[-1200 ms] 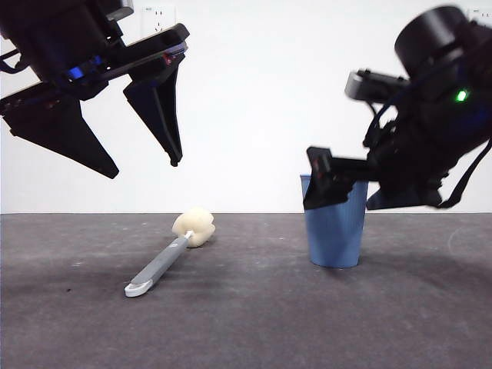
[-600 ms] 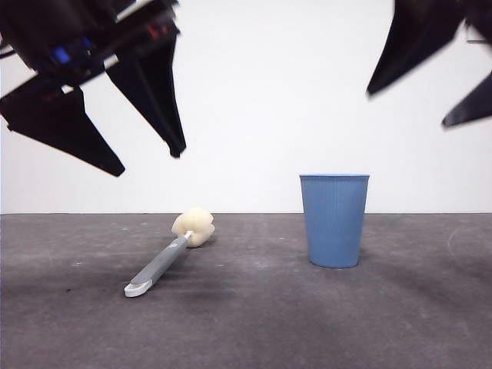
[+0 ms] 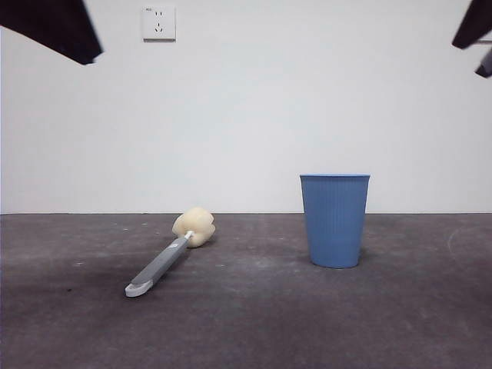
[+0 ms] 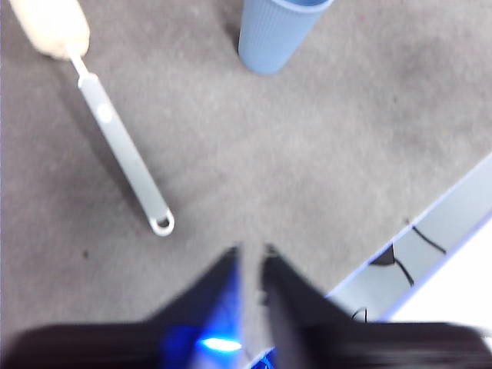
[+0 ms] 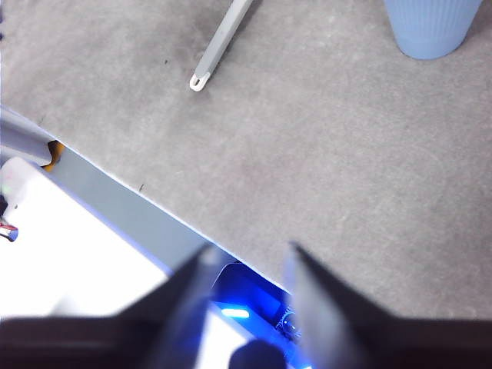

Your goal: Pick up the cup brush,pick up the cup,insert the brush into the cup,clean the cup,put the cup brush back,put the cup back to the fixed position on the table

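You can see the left gripper has two thin black jaws that come to points, with a small blue light glowing at their base. The right gripper has two wider black jaws (blurry here) and a blue glow too.

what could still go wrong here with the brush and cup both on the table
The cup brush lies flat with its thin handle on the table, so a pincer would likely struggle to get under it, and the sponge head may let it pivot. The cup is a narrow-based tumbler standing free; a sideways nudge could tip it.
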Controlling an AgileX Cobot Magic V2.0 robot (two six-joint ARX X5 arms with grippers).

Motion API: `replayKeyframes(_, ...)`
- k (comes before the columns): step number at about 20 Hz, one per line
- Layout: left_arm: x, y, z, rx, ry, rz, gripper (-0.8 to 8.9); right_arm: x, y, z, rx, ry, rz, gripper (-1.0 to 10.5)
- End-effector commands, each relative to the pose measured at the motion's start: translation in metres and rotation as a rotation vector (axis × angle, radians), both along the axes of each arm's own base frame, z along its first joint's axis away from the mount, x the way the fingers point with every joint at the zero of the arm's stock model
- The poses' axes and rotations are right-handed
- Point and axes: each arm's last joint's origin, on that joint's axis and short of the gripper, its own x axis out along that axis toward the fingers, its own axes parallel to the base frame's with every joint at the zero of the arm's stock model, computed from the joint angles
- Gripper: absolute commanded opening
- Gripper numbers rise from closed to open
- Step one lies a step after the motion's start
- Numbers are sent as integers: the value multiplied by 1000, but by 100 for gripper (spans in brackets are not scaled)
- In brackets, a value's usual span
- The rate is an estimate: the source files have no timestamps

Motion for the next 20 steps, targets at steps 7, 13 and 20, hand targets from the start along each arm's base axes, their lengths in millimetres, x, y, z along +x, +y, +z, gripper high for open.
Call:
replayKeyframes(7, -4, 3, -4, 52, 15, -25, -3, 0, 0, 1, 1, -5, -7, 1)
replayKeyframes(13, -4, 3, -4, 52, 14, -24, -3, 0, 0, 1, 2, -5, -7, 1)
replayKeyframes(20, 3, 17, 18, 86, -305, 53, -3, 0, 0, 1, 2, -5, -8, 1)
